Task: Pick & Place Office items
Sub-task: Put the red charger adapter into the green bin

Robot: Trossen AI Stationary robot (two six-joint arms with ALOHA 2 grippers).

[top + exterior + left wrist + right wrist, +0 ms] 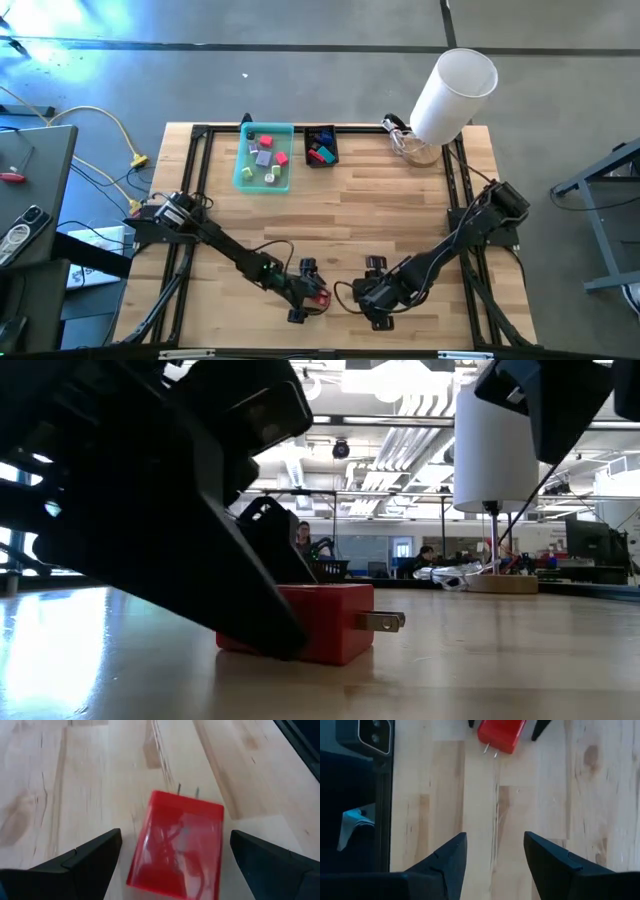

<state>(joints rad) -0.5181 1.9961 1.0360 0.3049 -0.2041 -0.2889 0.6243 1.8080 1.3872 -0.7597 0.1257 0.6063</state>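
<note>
Red plug block (pixel 176 847) on table (pixel 75 780) — left gripper (pixel 175 865) fingers spread around it, right gripper (pixel 495 855) spread nearby.

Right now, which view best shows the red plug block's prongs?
Low view: the red plug block sits side-on, prongs clear. Left wrist shows it between the left gripper fingers; right wrist, small; high, a speck.

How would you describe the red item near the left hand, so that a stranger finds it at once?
Start at the wooden table and go to its near edge, where the left hand is open. Between its fingers lies a red plug block, flat on the wood. Unlike the pieces in the far trays, it lies alone and shows two metal prongs.
</note>
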